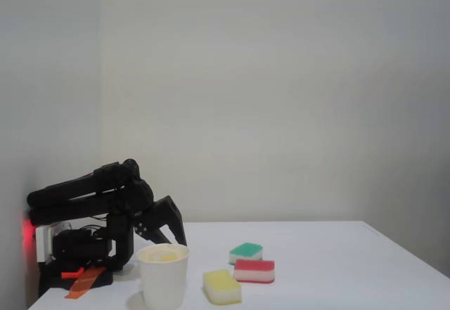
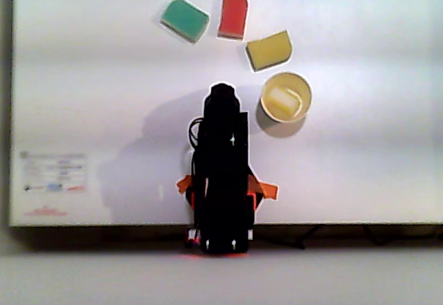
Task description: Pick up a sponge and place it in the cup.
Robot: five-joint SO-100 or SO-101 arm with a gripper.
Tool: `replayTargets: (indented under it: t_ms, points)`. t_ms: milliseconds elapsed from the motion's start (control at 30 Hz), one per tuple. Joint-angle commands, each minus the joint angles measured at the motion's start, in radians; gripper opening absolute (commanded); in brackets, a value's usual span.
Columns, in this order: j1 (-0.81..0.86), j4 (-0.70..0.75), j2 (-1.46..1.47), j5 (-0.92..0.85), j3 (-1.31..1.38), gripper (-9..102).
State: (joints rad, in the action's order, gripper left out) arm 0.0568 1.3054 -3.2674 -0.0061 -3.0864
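The white table (image 2: 360,160) carries everything; near its lower left corner in the other view sits a label (image 2: 54,175) with small coloured print, too blurred to read. The black arm (image 2: 223,173) stands just left of the cup in the other view, folded low over its base, with orange tabs (image 2: 266,190) showing at its sides; in the fixed view the arm (image 1: 91,190) lies behind and left of the cup, with a red glow at its far left edge. The gripper (image 1: 171,236) points down toward the table just behind the cup in the fixed view, and whether its jaws are apart or together I cannot tell; nothing shows between them.

The cup (image 1: 164,276) stands upright near the front edge in the fixed view; from above, the cup (image 2: 303,88) shows a round rim. The sponge (image 2: 284,100) lies inside the cup, pale yellow, tilted against the wall; in the fixed view its top (image 1: 166,256) just shows above the rim.

A second yellow sponge (image 2: 269,50) lies flat just beyond the cup in the other view, close but apart from it; in the fixed view it (image 1: 222,286) rests just right of the cup. A red sponge (image 2: 233,14) lies farther from the cup, and a green sponge (image 2: 185,20) farthest; neither bears any readable writing.
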Motion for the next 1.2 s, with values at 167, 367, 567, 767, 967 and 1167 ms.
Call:
replayTargets:
  t_ms: [167, 367, 567, 767, 967, 1167]
  points:
    - [0.009, 0.094, 0.002, 0.000, -0.005, 0]
    - [0.009, 0.094, 0.002, -0.002, -0.005, 0]
    - [0.009, 0.094, 0.002, -0.002, -0.005, 0]
    - [0.009, 0.094, 0.002, -0.002, -0.005, 0]
    - [0.009, 0.094, 0.002, -0.002, -0.005, 0]
    - [0.009, 0.094, 0.002, -0.002, -0.005, 0]
